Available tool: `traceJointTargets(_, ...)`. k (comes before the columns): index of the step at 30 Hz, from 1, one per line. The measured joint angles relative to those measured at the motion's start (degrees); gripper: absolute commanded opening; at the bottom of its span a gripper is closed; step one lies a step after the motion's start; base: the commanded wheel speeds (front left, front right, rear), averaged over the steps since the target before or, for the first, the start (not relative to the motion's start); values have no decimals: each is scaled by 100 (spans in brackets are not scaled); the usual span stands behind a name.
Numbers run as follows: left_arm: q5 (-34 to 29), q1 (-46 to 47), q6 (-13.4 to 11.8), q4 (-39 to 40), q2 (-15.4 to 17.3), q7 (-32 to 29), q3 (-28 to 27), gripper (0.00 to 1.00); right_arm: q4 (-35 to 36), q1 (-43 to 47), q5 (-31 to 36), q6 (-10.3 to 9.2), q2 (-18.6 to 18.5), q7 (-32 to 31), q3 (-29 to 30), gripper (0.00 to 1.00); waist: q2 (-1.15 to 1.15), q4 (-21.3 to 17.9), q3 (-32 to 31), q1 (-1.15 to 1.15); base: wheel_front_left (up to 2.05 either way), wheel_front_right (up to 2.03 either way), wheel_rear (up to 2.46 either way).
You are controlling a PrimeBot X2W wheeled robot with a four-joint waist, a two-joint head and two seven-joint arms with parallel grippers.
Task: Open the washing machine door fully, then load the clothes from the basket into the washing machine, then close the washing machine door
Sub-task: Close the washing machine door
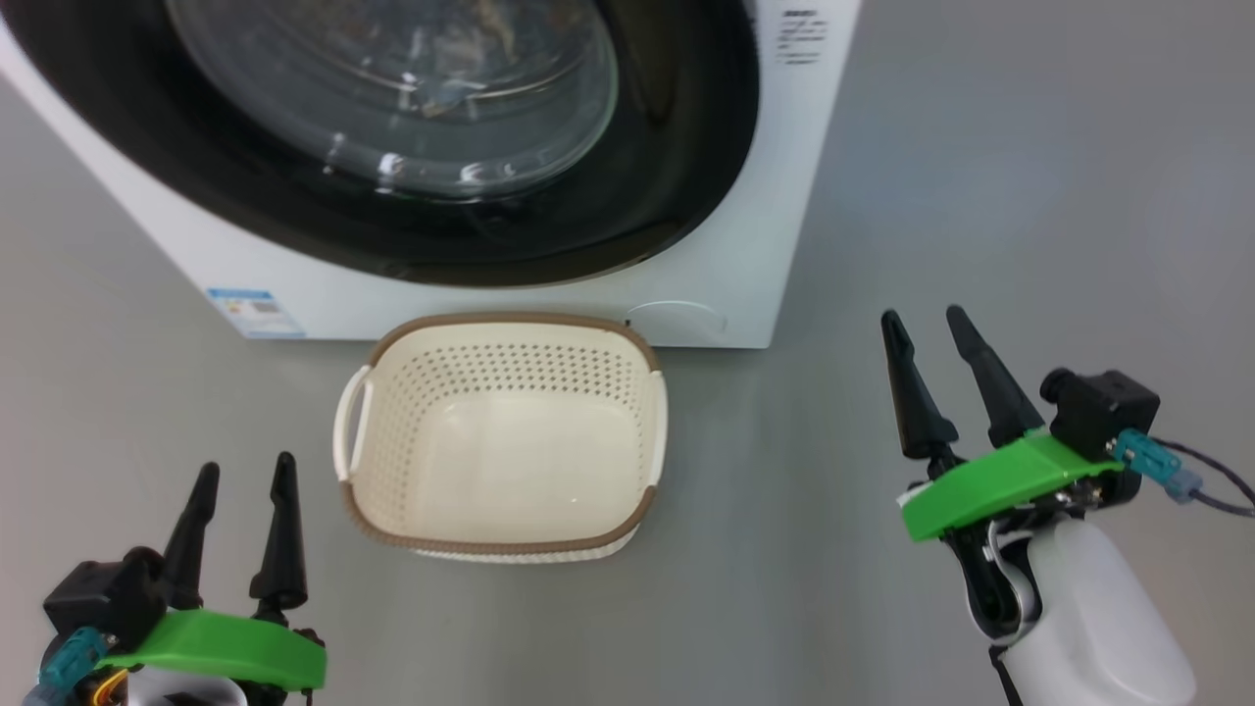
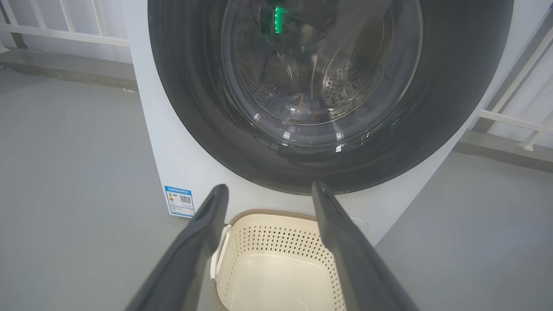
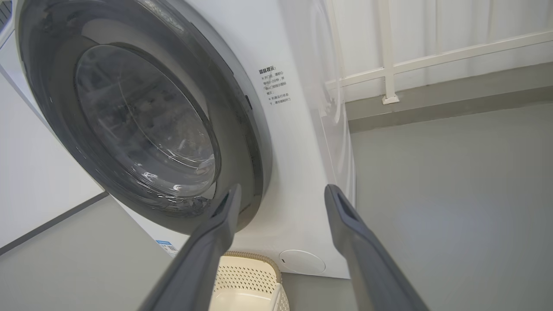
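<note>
Closest in, the left gripper [image 1: 247, 466] is held well above the smooth grey floor [image 1: 784, 588], fingers spread apart. Just beside it, the cream perforated basket [image 1: 510, 321] is parked on that floor, right in front of the white washing machine [image 1: 716, 275], whose glossy black-rimmed door [image 1: 686, 147] is seen shut. Over on the right, the right gripper [image 1: 923, 316] is held at about the same height, fingers parted as well. A white railing [image 3: 432, 56] is seen behind.
</note>
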State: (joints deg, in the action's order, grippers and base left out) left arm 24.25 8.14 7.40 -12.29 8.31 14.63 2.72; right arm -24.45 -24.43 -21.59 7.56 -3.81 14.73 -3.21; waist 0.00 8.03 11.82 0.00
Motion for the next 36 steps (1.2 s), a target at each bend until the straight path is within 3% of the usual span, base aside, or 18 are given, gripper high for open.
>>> traceJointTargets(22, -94, -375, 0, -172, 180, -1, -66, 100, 154, 818, 35, 0, -193, 0, 238, 100, 0, -880, -424, 0, 0, 0, 0)
traceJointTargets(36, -325, -482, 0, -201, 198, 0, -196, 100, 222, 1192, 35, 0, -216, 0, 383, 100, 0, -1110, -541, 0, 0, 0, 0)
